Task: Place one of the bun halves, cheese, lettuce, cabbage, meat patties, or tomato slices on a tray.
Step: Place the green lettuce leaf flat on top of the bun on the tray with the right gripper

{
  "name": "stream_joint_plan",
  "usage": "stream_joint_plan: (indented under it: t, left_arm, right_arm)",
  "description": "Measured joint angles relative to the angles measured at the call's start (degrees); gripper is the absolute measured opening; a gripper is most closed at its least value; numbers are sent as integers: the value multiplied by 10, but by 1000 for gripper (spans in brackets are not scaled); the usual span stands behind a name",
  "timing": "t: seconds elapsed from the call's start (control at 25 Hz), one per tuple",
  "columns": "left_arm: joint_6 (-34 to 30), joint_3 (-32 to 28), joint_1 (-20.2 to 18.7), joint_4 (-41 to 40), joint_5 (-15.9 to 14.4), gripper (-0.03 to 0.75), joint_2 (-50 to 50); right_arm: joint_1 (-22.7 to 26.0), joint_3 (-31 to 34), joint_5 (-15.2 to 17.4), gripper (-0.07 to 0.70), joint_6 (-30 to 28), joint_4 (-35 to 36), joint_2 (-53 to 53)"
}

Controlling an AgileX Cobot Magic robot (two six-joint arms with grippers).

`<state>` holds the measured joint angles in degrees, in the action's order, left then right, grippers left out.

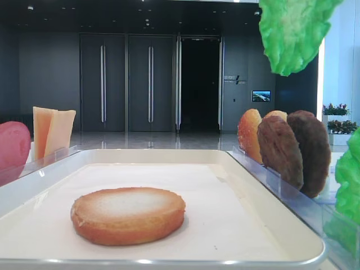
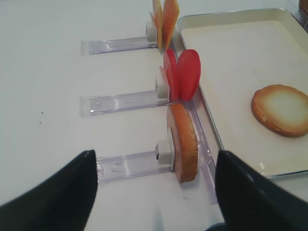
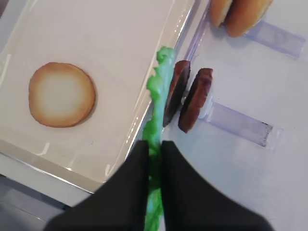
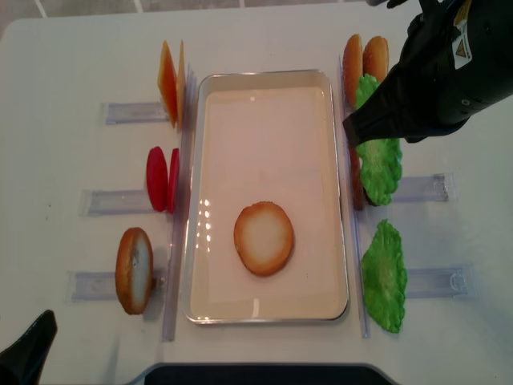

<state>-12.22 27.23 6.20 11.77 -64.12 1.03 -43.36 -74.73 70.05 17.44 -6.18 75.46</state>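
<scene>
My right gripper point(image 3: 154, 144) is shut on a ruffled green lettuce leaf point(image 3: 159, 96), which hangs above the cream tray's right rim point(image 3: 144, 103) beside two upright meat patties point(image 3: 195, 98). From overhead the leaf point(image 4: 381, 168) dangles under the right gripper point(image 4: 361, 128). One bun half point(image 4: 264, 237) lies pale face up on the tray point(image 4: 268, 74). The left gripper point(image 2: 154, 163) is open with nothing between its fingers, well above the table in front of a racked bun half point(image 2: 185, 144). No cabbage is in view.
Clear racks flank the tray. On the left they hold cheese point(image 4: 170, 83), tomato slices point(image 4: 160, 178) and a bun half point(image 4: 134, 270). On the right stand two bun halves point(image 4: 365, 58) and a second green leaf point(image 4: 385, 277).
</scene>
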Motion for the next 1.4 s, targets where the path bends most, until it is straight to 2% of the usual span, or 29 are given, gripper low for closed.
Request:
stream_joint_plan:
  t: [0.4,0.8,1.0,1.12,1.4]
  left_arm:
    - [0,0,0,0,0,580,0]
    - [0,0,0,0,0,580,0]
    - [0,0,0,0,0,580,0]
    - [0,0,0,0,0,580,0]
    - [0,0,0,0,0,580,0]
  right_arm:
    - [0,0,1,68,-1,56,-2]
    - [0,84,4,68,20,76,-100]
    - [0,85,1,68,3,154,-106]
    - [0,85,-24,68,-11,203,-106]
    - [5,86,-123,68,-22,286,-104]
